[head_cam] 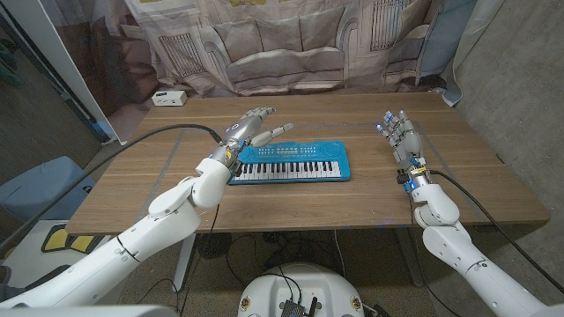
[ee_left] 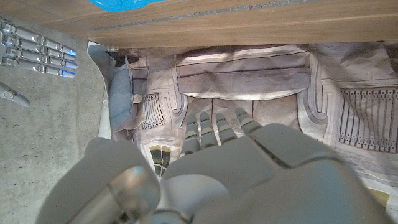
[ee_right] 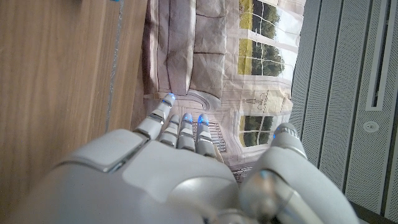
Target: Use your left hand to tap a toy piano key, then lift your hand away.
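Toy piano [head_cam: 293, 162]: a small blue keyboard with white and black keys. It lies in the middle of the wooden table [head_cam: 352, 207], with its left end just under the left hand.
How it handles: it looks light and made of hard plastic, so a strong push could slide it. The keys likely sink with a soft press.
Where to touch: no need to grab it. One fingertip pressed straight down on a white key near the left end should do.
Left hand [head_cam: 249, 130]: it hovers over the piano's left end with fingers spread and holds nothing. No finger touches a key.
Right hand [head_cam: 400, 137]: it hovers edge-down well above the table, off to the side of the piano, fingers straight, holding nothing.
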You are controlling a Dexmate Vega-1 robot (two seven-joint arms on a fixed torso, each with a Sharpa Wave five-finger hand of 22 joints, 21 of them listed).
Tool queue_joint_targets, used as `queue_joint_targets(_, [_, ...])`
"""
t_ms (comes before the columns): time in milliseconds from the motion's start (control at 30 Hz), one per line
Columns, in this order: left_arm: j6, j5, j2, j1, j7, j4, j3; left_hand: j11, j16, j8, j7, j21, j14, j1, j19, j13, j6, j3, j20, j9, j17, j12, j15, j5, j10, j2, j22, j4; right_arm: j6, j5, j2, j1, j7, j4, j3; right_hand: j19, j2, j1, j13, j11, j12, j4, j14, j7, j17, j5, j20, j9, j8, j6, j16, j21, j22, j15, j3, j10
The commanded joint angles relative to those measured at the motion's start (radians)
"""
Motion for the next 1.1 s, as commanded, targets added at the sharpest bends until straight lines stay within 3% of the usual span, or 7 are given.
queue_joint_targets(33, [-0.137, -0.171, -0.035, -0.016, 0.038, 0.085, -0.024, -0.001, 0.002, 0.007, -0.002, -0.002, 0.01, 0.014, 0.005, 0.002, 0.015, -0.008, -0.001, -0.001, 0.001, 0.008, 0.001, -0.005, 0.011, 0.0, 0.002, 0.0, -0.04, 0.019, -0.02, 0.034, 0.032, 0.019, 0.003, 0.008, 0.006, -0.003, 0.005, 0.0, 0.005, 0.0, 0.0, -0.002, 0.001, 0.003, 0.0, 0.003, 0.0, 0.007, -0.002, -0.002, 0.003, 0.007, -0.008, 0.014])
queue_joint_targets(100, [-0.188, -0.221, -0.048, -0.027, 0.036, 0.12, -0.028, 0.001, 0.002, 0.007, 0.0, -0.004, 0.013, 0.015, 0.003, 0.001, 0.019, -0.009, 0.0, -0.001, 0.001, 0.01, 0.001, -0.005, 0.018, -0.001, 0.002, 0.0, -0.041, 0.014, -0.019, 0.048, 0.033, 0.035, 0.002, 0.008, 0.006, -0.004, 0.005, 0.002, 0.005, 0.0, 0.001, -0.001, 0.001, 0.003, -0.001, 0.003, 0.0, 0.008, -0.002, -0.002, 0.003, 0.008, -0.008, 0.016])
queue_joint_targets(333, [-0.221, -0.28, -0.064, -0.045, 0.038, 0.157, -0.028, 0.004, 0.0, 0.005, 0.01, -0.002, 0.017, 0.018, 0.015, 0.001, 0.021, -0.01, -0.021, -0.001, 0.001, 0.007, 0.005, -0.006, 0.019, -0.001, 0.002, -0.001, -0.05, 0.022, -0.019, 0.072, 0.052, 0.055, 0.001, 0.008, 0.007, -0.003, 0.005, 0.002, 0.006, 0.0, 0.001, -0.001, 0.0, 0.003, -0.001, 0.003, 0.001, 0.01, -0.002, -0.003, 0.003, 0.008, -0.008, 0.019])
queue_joint_targets(533, [-0.264, -0.347, -0.069, -0.043, 0.034, 0.182, -0.041, 0.014, 0.005, -0.001, 0.018, 0.013, 0.052, 0.026, 0.076, 0.001, 0.023, -0.012, -0.036, -0.001, 0.001, 0.012, 0.008, -0.007, 0.05, -0.001, 0.002, -0.005, -0.059, 0.028, -0.029, 0.077, 0.066, 0.057, 0.004, 0.007, 0.007, -0.003, 0.005, 0.001, 0.006, -0.001, 0.001, -0.001, 0.0, 0.003, -0.002, 0.003, 0.001, 0.011, -0.002, -0.003, 0.003, 0.008, -0.008, 0.02])
queue_joint_targets(767, [-0.404, -0.487, -0.118, -0.042, 0.021, 0.283, -0.053, 0.019, 0.005, 0.002, 0.02, 0.013, 0.063, 0.029, 0.087, 0.0, 0.035, -0.013, -0.034, -0.001, 0.001, 0.013, 0.009, -0.008, 0.06, -0.002, 0.002, -0.006, -0.077, 0.072, -0.035, 0.113, 0.156, 0.126, 0.004, 0.007, 0.007, -0.003, 0.005, 0.002, 0.006, 0.0, 0.001, -0.001, 0.0, 0.003, -0.001, 0.003, 0.002, 0.013, -0.003, -0.003, 0.003, 0.008, -0.009, 0.022])
queue_joint_targets(933, [-0.398, -0.504, -0.128, -0.034, 0.03, 0.276, -0.046, 0.013, 0.003, 0.002, 0.021, 0.01, 0.063, 0.032, 0.088, 0.0, 0.041, -0.013, -0.03, -0.001, 0.001, 0.011, 0.01, -0.008, 0.061, -0.001, 0.001, -0.007, -0.059, 0.074, -0.032, 0.136, 0.199, 0.167, 0.003, 0.006, 0.007, -0.004, 0.005, 0.001, 0.006, 0.0, 0.001, -0.001, 0.0, 0.003, -0.002, 0.003, 0.001, 0.012, -0.003, -0.004, 0.003, 0.009, -0.009, 0.022])
queue_joint_targets(1100, [-0.391, -0.52, -0.116, -0.026, 0.026, 0.26, -0.052, 0.017, 0.002, 0.002, 0.021, 0.008, 0.063, 0.033, 0.087, 0.0, 0.044, -0.013, -0.029, -0.001, 0.001, 0.01, 0.009, -0.009, 0.063, -0.001, 0.001, -0.008, -0.051, 0.068, -0.024, 0.134, 0.186, 0.159, 0.004, 0.007, 0.007, -0.004, 0.005, 0.0, 0.005, 0.0, 0.001, -0.001, 0.0, 0.003, -0.002, 0.003, 0.001, 0.012, -0.003, -0.003, 0.003, 0.007, -0.01, 0.021])
